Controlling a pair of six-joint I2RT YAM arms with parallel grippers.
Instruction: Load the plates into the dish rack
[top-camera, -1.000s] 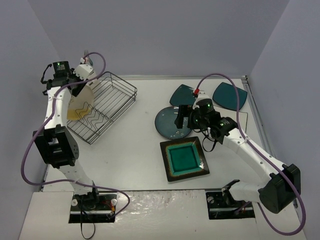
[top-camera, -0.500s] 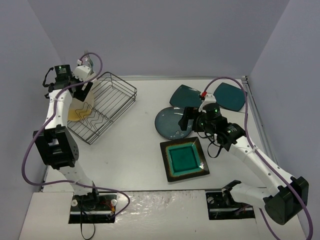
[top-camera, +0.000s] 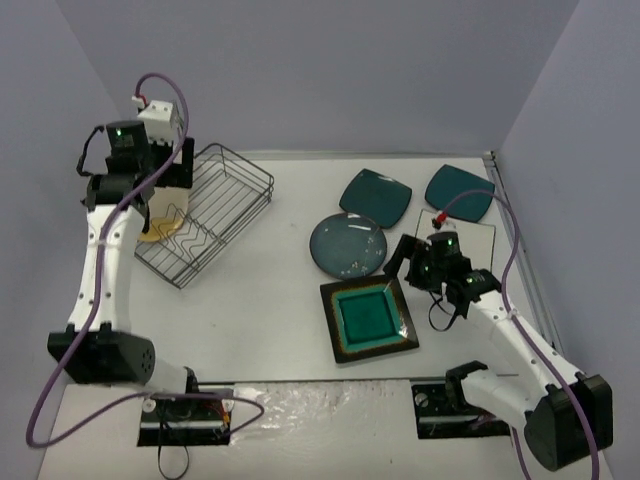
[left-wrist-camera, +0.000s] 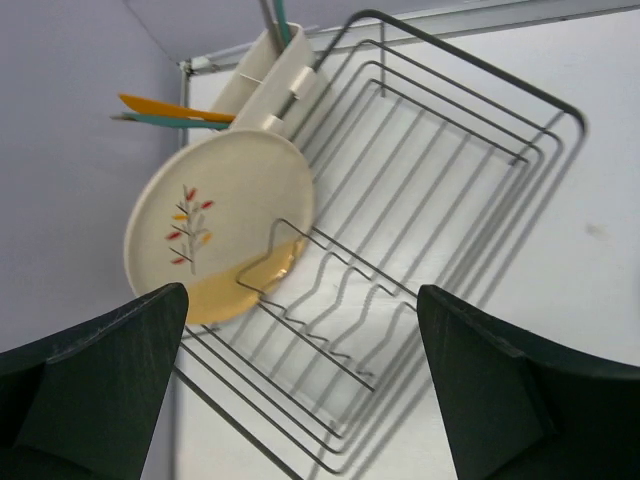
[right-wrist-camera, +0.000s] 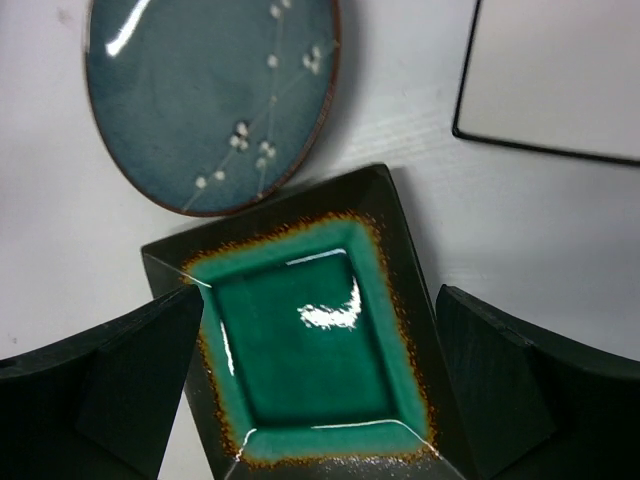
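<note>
1. Since a second ago, the left fingers (left-wrist-camera: 90, 400) have let go of the cream plate (left-wrist-camera: 215, 225) and lifted away from it. They now stand wide apart, holding nothing, above the left end of the rack (top-camera: 228, 200).
2. Over the same second the right arm has drawn back from above the grey-blue plate (top-camera: 348, 245) toward the near right.
3. The cream plate sits inside the rack at its left end, tilted. Its twig motif faces up toward the left wrist camera, and a wavy divider wire crosses its tan lower part.
4. The caddy (left-wrist-camera: 270, 75) stands just beside the cream plate at the rack's far-left corner, with orange and teal handles sticking out of it.
5. The right fingers (right-wrist-camera: 110, 390) are wide and empty. In the wrist view they frame the brown-rimmed plate (top-camera: 368, 318), and whether they touch it cannot be told.
6. The brown-rimmed plate lies flat on the worktop (top-camera: 280, 290), just near of the grey-blue plate.
7. A dark teal plate (top-camera: 375, 195) lies far of the grey-blue plate, with a second teal plate (top-camera: 459, 193) to its right.
8. The white plate (right-wrist-camera: 560, 75) lies flat to the right of the grey-blue plate.
</note>
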